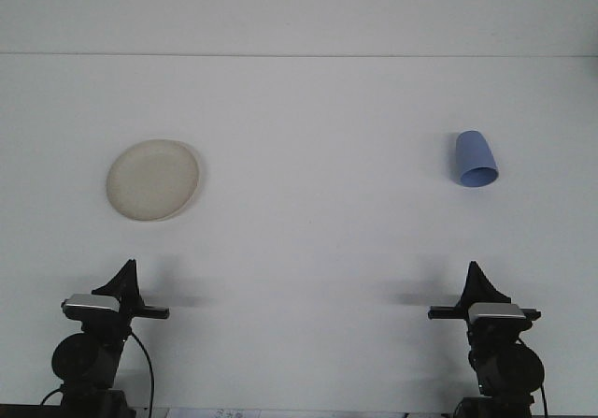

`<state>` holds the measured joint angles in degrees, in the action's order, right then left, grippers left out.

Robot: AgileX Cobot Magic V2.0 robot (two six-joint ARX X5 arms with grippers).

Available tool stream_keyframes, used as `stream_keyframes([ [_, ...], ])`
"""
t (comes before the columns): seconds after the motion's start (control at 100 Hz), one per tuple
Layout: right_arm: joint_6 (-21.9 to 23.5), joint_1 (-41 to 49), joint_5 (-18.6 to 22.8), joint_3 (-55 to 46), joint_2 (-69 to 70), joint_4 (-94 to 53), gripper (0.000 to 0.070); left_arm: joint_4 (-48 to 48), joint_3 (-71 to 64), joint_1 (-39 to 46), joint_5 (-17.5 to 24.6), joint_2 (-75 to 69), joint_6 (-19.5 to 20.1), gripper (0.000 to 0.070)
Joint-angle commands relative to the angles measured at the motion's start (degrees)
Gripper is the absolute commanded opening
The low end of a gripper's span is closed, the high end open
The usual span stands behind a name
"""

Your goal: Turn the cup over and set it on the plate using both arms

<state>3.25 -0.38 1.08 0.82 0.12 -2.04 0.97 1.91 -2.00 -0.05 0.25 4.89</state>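
Clearly apart from everything: left gripper low at the near left, right gripper low at the near right, both holding nothing. Both are closed. Blue cup on its side far right on the white table; cream plate far left.
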Motion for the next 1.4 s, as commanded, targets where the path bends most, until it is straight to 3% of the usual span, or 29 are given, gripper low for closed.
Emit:
stream_keyframes([
  [0.0, 0.4, 0.0, 0.0, -0.1, 0.0, 0.8, 0.0006, 0.8, -1.1, 0.1, 0.0, -0.1, 0.0, 0.0016],
  [0.91, 0.5, 0.0, 0.4, -0.1, 0.0, 0.9, 0.0006, 0.8, -1.1, 0.1, 0.0, -0.1, 0.0, 0.0016],
  [1.03, 3.8, 0.0, 2.9, -0.1, 0.0, 0.4, 0.0006, 0.8, -1.1, 0.1, 0.0, -0.1, 0.0, 0.0016],
  [1.16, 10.3, 0.0, 3.9, -0.1, 0.0, 0.4, 0.0006, 0.8, -1.1, 0.1, 0.0, -0.1, 0.0, 0.0016],
  [1.32, 15.2, 0.0, 3.2, 0.5, 0.0, 3.8, 0.0004, 0.8, -1.1, 0.1, 0.0, -0.1, 0.0, 0.0016],
  [1.39, 18.0, 0.0, 0.1, 3.6, 0.0, 3.2, 0.0003, 0.8, -1.1, 0.1, 0.0, -0.1, 0.0, 0.0016],
])
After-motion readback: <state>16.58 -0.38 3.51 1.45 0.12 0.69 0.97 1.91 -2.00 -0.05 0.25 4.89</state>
